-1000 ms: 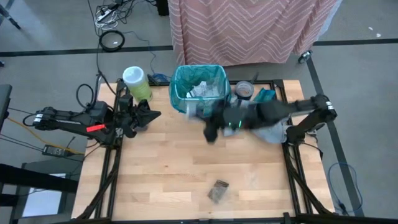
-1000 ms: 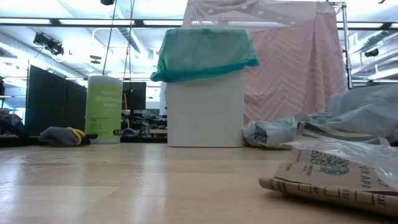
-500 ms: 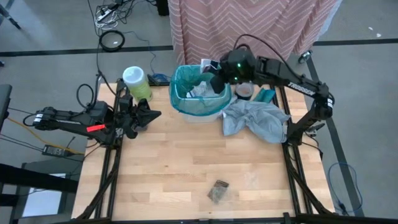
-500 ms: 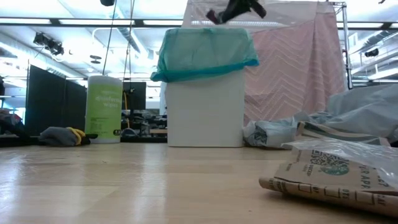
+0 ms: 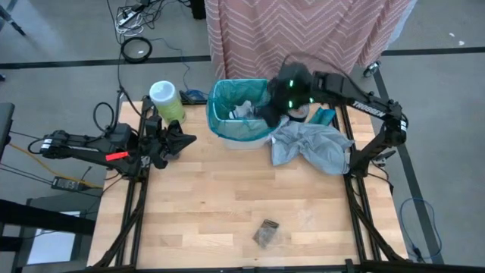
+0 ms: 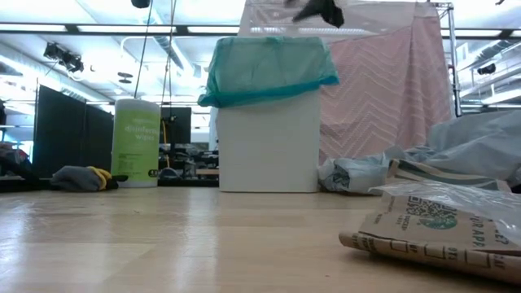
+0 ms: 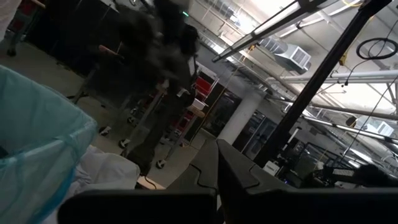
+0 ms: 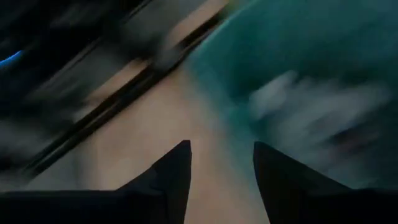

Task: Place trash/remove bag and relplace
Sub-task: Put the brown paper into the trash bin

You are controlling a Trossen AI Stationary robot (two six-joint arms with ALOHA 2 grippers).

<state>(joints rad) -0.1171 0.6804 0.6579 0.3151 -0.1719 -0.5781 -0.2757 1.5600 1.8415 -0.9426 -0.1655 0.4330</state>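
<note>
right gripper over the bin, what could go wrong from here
The right gripper is at the right rim of the white bin, fingers open and empty. It might snag the teal liner and pull it off the rim, or tip the bin. The grey bag lies against the bin under that arm, so a low retreat could drag it. One packet is on the table's near side, unbinned.

Floor: grey concrete floor (image 5: 68, 30) around the table, crossed by a dark stripe.
Cables: black cables and a coiled black cable loop (image 5: 137, 49) lie on the floor behind the table.
Curtain: pink zigzag-patterned fabric curtain (image 5: 303, 34) hangs behind the table's far edge.
Table: light wooden plank table (image 5: 220, 197) on a black metal frame.
Ceiling: open ceiling with long white strip lights (image 6: 89, 28) and a silver ventilation duct (image 7: 289, 56).
Partitions: dark partition panels (image 6: 61, 122) stand at the room's side.
</note>
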